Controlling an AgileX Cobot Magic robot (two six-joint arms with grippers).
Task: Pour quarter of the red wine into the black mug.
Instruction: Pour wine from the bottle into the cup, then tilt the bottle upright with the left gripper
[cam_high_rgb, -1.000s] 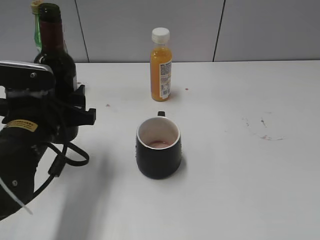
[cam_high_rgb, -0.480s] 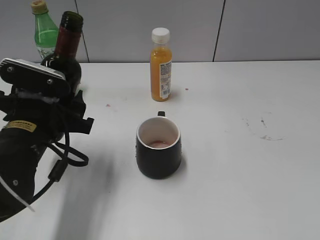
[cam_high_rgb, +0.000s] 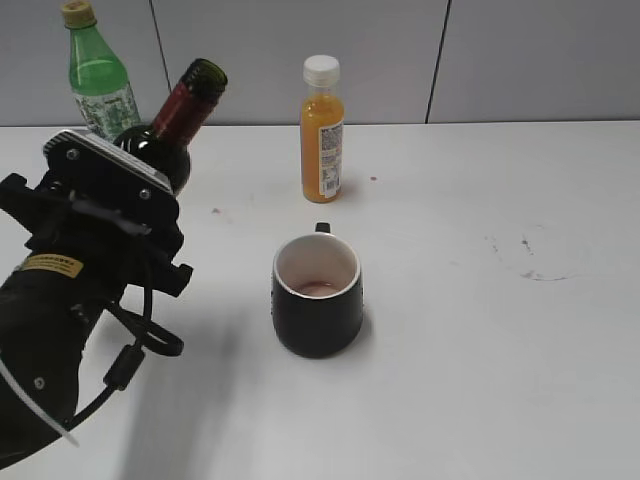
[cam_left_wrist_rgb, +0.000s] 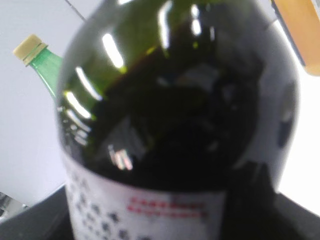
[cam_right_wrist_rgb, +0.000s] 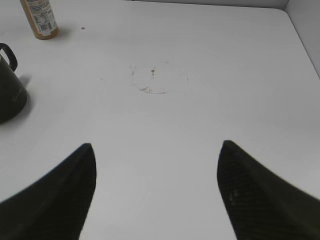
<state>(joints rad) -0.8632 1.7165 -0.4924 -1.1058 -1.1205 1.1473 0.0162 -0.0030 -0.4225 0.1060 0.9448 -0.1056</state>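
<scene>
Gripping the wine (cam_high_rgb: 165, 140) in my left jaws, far left above the tabletop (cam_high_rgb: 480, 330), neck tilted toward the mug (cam_high_rgb: 317, 295), I judge the next move: carry right, tip further; right jaws spread, idle.

You can't see the left gripper's (cam_high_rgb: 150, 215) fingers: its housing hides them and the wine bottle's (cam_high_rgb: 170, 130) lower body. Up close, that bottle's label (cam_left_wrist_rgb: 145, 212) is blurred, cut off below. The black mug (cam_right_wrist_rgb: 10, 92) is cropped left of the right gripper (cam_right_wrist_rgb: 155, 195).
</scene>
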